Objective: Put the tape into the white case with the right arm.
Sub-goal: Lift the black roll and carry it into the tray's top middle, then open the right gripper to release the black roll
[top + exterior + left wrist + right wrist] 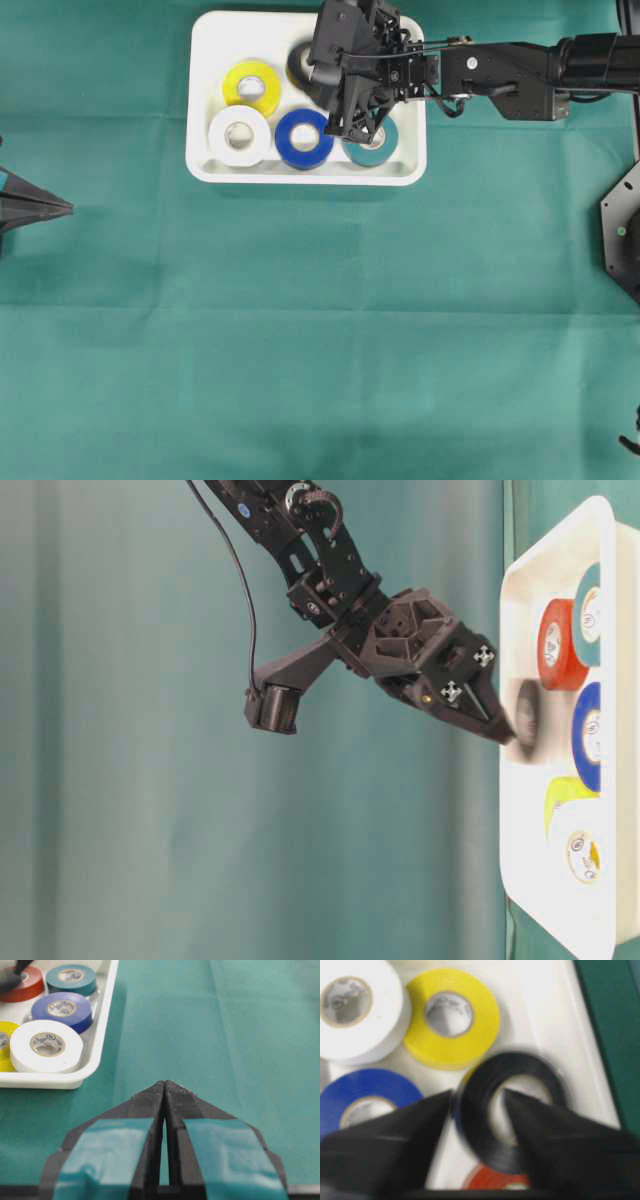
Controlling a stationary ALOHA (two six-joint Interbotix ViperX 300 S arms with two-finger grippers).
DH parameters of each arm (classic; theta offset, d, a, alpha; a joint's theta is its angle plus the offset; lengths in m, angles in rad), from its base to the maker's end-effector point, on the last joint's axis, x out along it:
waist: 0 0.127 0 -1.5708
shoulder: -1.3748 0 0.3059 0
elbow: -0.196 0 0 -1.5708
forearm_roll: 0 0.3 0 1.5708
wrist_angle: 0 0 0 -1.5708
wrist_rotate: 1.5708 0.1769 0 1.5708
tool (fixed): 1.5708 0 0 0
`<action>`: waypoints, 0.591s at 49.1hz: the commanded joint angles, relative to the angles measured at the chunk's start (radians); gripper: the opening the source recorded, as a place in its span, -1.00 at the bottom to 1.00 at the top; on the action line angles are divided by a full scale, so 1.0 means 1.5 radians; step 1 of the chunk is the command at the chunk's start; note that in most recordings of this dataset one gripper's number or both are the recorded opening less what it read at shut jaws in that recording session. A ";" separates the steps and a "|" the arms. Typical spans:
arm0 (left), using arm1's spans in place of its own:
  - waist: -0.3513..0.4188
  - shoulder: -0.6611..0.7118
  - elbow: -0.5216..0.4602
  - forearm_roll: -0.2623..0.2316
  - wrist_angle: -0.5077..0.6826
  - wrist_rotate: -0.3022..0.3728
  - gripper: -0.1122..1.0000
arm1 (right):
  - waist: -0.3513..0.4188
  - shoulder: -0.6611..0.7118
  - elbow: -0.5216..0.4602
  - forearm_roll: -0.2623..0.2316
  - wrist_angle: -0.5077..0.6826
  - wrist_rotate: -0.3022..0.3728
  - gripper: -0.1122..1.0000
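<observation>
The right arm's pincer is straddling the wall of a black tape roll, with one finger poking down through the hole and the other sitting just outside the rim. The roll is showing up blurred, so I cannot tell whether the fingers are pinching it or standing free of it. Roll and pincer are hanging over the far part of the white case, inside its rim, so the black tape is within the case's outline, though whether it is resting on the floor is unclear.

Around it, other rolls are lying flat in the case: a yellow one beside the black roll, then a white one, a blue one and a teal one along the near rim, with a red one tucked under the arm.

The case is sitting on a green cloth. Well apart, the left pincer is hovering with its fingers pressed together.
</observation>
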State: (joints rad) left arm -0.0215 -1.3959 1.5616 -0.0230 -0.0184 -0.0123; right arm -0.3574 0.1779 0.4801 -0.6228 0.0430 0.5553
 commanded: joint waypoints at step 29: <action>0.001 0.005 -0.007 0.000 -0.003 0.000 -0.79 | -0.001 -0.190 0.193 0.000 0.031 -0.001 0.48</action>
State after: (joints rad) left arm -0.0215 -1.3959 1.5631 -0.0230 -0.0184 -0.0138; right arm -0.3574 -0.0123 0.7133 -0.6228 0.0936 0.5522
